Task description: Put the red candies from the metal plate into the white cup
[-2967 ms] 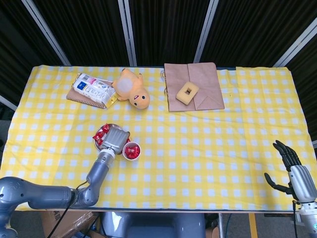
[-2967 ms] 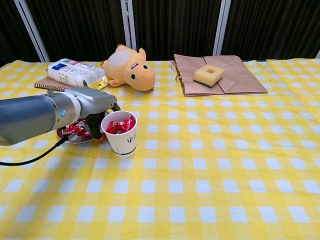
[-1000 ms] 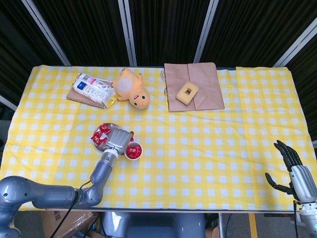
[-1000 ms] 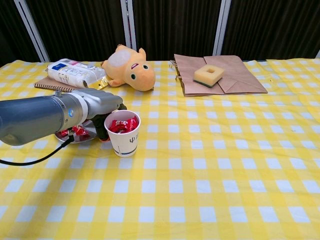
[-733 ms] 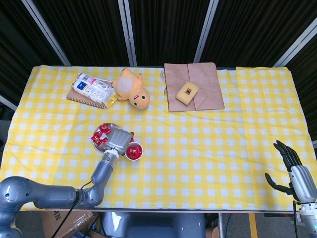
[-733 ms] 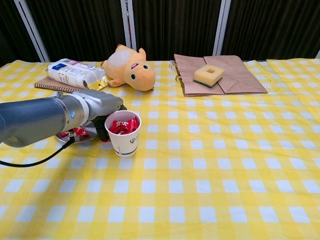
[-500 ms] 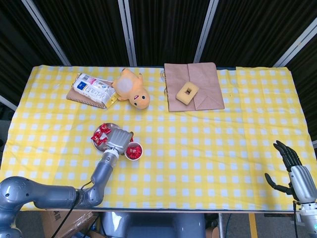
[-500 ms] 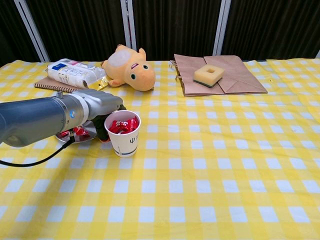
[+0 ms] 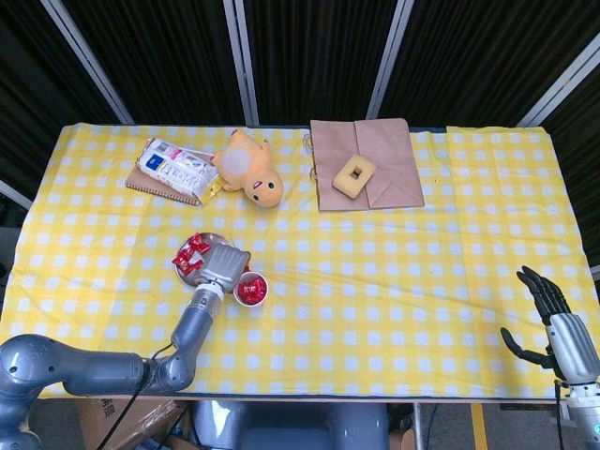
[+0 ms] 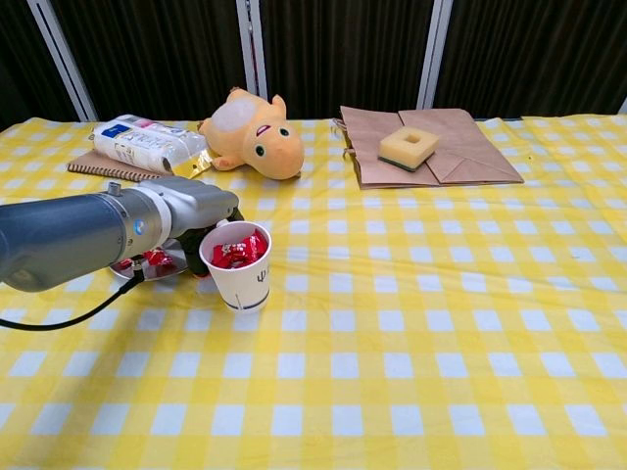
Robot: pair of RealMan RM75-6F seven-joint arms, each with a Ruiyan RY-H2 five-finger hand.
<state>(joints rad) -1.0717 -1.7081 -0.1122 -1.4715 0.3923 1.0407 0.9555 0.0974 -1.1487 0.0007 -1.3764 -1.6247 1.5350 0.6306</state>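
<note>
The white cup (image 10: pixel 238 276) stands left of centre and holds several red candies (image 10: pixel 237 250); it leans a little out of upright. Just behind and left of it lies the metal plate (image 10: pixel 130 271) with a few red candies (image 10: pixel 153 258) on it. My left hand (image 10: pixel 191 211) hangs over the plate's right edge, right against the cup, and the cup hides its fingertips. In the head view the hand (image 9: pixel 223 265) lies between the plate (image 9: pixel 185 274) and the cup (image 9: pixel 250 289). My right hand (image 9: pixel 553 321) hangs above the table's near right corner, fingers spread and holding nothing.
At the back left a snack packet (image 9: pixel 175 172) lies on a notebook, with an orange plush toy (image 9: pixel 250 169) beside it. A brown paper bag (image 9: pixel 370 164) with a yellow sponge (image 9: pixel 354 174) on it lies at the back centre.
The cup stands in about the same place but now leans a little. My left hand has stayed almost in place at the plate's edge. The right hand has not moved.
</note>
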